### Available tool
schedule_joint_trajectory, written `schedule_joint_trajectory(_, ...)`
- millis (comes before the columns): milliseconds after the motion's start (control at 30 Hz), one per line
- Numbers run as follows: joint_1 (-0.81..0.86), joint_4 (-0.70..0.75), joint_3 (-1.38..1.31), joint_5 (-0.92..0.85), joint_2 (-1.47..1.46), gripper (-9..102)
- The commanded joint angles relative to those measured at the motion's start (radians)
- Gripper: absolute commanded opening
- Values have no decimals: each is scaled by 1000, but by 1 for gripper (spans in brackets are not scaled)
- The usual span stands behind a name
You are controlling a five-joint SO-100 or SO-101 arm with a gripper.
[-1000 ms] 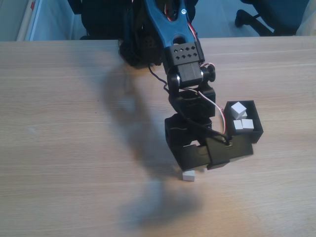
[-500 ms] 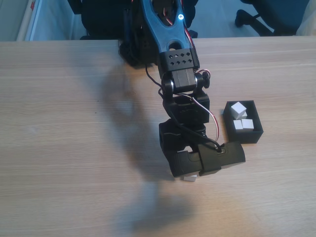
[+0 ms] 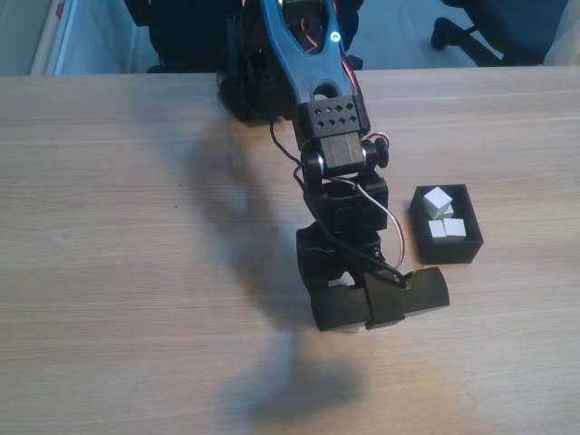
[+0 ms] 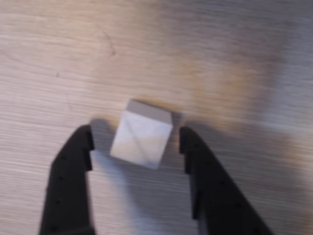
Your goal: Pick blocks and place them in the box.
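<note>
A white block (image 4: 142, 139) is seen on the wooden table (image 4: 58, 58) between the spread fingers of the gripper (image 4: 136, 139), untouched, while four blocks are kept in the black box (image 3: 450, 253).

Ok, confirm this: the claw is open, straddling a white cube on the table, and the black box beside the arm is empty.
Not quite: the box is not empty. The fixed view shows white cubes already inside it. The rest holds: in the wrist view the claw is open with its fingers on either side of a white cube resting on the table, a gap showing on both sides.
</note>
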Motion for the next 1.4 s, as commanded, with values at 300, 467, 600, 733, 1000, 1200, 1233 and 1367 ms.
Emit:
schedule_joint_trajectory(300,2,-29,-110,9,-49,17)
schedule_joint_trajectory(467,6,-23,-109,11,-54,14)
schedule_joint_trajectory(600,11,-17,-101,9,-49,12)
schedule_joint_trajectory(733,15,-15,-87,-2,-34,9)
schedule_joint_trajectory(1000,12,-29,32,-34,69,4)
schedule_joint_trajectory(1200,-41,-78,229,-38,262,2)
schedule_joint_trajectory(1233,-57,-80,259,-35,301,2)
schedule_joint_trajectory(1367,-141,-80,370,-11,456,2)
